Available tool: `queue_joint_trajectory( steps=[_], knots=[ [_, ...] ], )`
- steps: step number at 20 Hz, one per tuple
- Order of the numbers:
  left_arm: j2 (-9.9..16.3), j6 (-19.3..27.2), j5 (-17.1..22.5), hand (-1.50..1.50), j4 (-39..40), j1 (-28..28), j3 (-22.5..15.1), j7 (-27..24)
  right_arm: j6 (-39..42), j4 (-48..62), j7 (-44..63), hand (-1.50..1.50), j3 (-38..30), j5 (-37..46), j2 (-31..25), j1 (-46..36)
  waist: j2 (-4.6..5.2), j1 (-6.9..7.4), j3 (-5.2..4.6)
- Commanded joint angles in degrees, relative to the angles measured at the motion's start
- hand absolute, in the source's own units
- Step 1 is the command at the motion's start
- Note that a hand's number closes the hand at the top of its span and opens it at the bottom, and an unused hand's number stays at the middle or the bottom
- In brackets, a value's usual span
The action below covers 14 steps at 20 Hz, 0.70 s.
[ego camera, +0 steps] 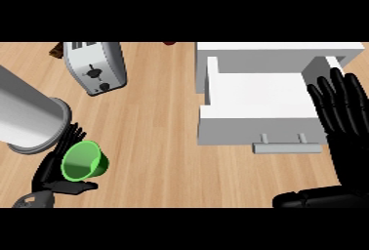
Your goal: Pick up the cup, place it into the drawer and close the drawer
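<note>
Cup [84,160], green, sits between the left hand's [54,171] open fingers and thumb; right hand [338,112] rests flat-fingered beside the open drawer [252,117].

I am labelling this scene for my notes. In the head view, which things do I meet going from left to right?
Left hand open around the green cup → toaster → open white drawer → right hand, open beside the drawer. The big grey cylinder overlaps the hand, so I leave it out.
</note>
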Motion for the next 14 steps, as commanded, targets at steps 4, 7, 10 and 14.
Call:
queue_joint_trajectory(
  steps=[4, 7, 10, 14],
  knots=[
    [-0.36, -6.01, 0.93, -1.5, 5.52, -1.84, -0.21, -7.64, 0.93, -0.84, -1.32, -1.5, -0.39, -0.89, 0.03, 2.36, 0.05, -0.24, -0.02],
    [-0.67, -5.72, 0.57, -1.5, 8.6, -4.38, -0.62, -7.79, -0.65, 0.83, 2.41, -1.5, 0.03, 0.61, -0.84, -4.61, 0.13, -0.15, -0.05],
    [-1.94, -5.4, 1.24, -1.5, 11.65, -6.01, -0.29, -7.47, 0.57, 3.01, -0.56, -1.5, -0.98, -0.84, -0.25, -1.66, 0.28, -0.5, -0.08],
    [-1.08, -9.75, 2.39, -1.5, 10.06, -5.74, -0.98, -5.77, 1.87, 0.77, 0.21, -1.5, -1.97, -2.44, -1.43, 0.32, 0.06, -0.29, -0.01]
  ],
)
